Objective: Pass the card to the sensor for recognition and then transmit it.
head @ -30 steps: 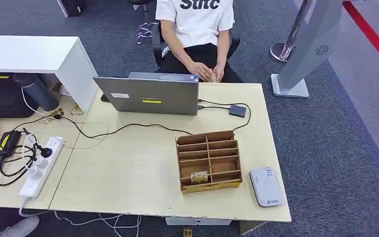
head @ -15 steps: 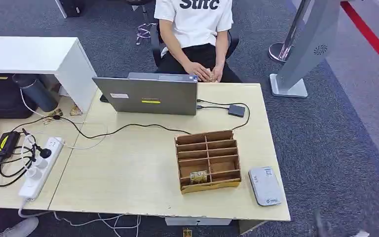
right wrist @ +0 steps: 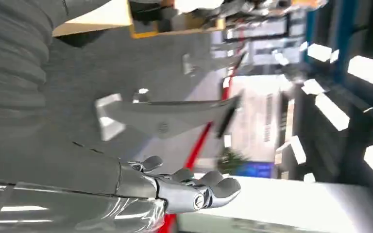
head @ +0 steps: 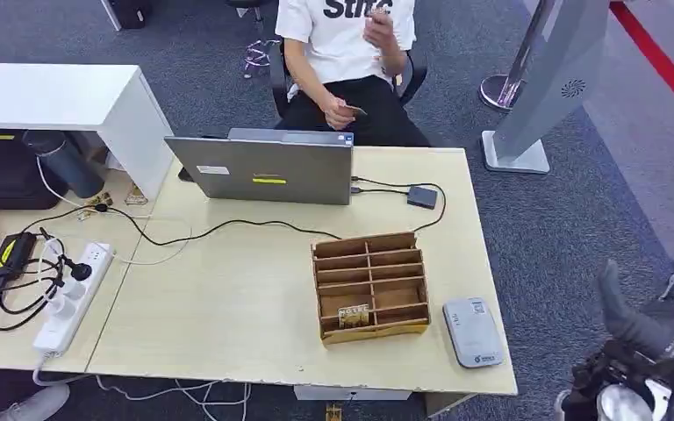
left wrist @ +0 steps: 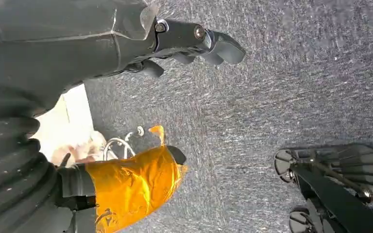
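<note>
Right robot hand (head: 658, 320) is seen raised beside the surface (head: 246, 307), off its near right corner, fingers apart and nothing grasped; the left robot hand (left wrist: 194, 41) hangs over carpet, likewise unladen. The card (head: 353, 314) stands in a front compartment of the wooden organizer (head: 370, 285), with the grey sensor (head: 472, 331) just beside that box. A reach across the sensor risks displacing it or catching the organizer's front wall, since the compartment is narrow. One second earlier no robot hand was visible in the head view; the seated person's hand (head: 379, 26) has since been lifted.
</note>
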Controlling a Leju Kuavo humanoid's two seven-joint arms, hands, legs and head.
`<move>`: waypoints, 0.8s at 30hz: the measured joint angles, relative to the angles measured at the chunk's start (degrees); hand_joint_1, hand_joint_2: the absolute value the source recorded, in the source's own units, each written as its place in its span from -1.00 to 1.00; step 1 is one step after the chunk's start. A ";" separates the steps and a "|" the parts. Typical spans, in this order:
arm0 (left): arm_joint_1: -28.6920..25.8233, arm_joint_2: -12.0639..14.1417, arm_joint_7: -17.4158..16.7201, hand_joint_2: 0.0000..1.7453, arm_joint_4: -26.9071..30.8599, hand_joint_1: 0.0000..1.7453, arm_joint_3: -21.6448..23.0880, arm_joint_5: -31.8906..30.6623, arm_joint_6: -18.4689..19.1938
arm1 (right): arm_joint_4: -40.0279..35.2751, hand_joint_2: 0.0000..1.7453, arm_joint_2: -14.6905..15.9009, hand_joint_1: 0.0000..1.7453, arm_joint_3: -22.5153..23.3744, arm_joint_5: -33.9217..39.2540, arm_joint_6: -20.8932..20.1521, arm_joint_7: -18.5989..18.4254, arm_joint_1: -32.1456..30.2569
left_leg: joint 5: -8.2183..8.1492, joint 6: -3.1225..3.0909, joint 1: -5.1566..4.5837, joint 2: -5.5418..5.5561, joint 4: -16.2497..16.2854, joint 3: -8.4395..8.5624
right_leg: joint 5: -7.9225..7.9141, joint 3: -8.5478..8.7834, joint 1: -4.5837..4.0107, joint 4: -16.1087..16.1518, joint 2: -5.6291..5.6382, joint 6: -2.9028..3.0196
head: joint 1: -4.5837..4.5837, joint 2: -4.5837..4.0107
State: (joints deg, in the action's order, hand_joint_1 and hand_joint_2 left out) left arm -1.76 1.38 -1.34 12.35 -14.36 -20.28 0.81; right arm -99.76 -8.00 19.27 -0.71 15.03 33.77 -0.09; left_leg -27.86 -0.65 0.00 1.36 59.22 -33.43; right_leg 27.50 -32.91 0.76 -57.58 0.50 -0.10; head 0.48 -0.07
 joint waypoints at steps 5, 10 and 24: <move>0.00 0.33 -3.58 1.00 0.00 -1.00 -0.85 -1.31 0.51 | -7.47 1.00 0.35 -1.00 -10.21 -31.10 3.45 -0.38 -2.19 | 0.00 0.01 0.00 -0.11 -0.01 -0.02 | -0.01 0.01 0.00 -0.01 0.09 0.01 | 0.02 0.00; 0.07 1.14 -4.32 1.00 0.00 -1.00 -1.27 -2.40 1.18 | -7.69 1.00 2.93 -1.00 -23.53 -45.71 12.09 -5.49 0.87 | 0.05 0.00 0.02 -0.03 -0.01 0.06 | -0.03 0.04 -0.01 -0.01 0.02 0.03 | 0.02 0.00; 2.03 3.69 -1.66 1.00 0.00 -1.00 -0.13 -11.72 4.11 | 30.56 1.00 5.14 -1.00 -45.05 -66.33 5.05 -28.53 39.45 | 0.44 0.17 0.07 -0.19 0.01 0.05 | -0.42 -0.02 -0.01 -0.09 0.20 0.07 | 0.02 0.00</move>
State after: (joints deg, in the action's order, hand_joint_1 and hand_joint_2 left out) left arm 0.27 5.07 -2.99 12.35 -14.49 -32.00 4.92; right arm -69.21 -2.86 -25.77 -67.03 20.09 5.25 39.35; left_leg -27.42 -0.48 0.08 1.17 59.22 -33.39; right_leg 27.08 -32.93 0.76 -57.68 0.70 -0.02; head 0.50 -0.07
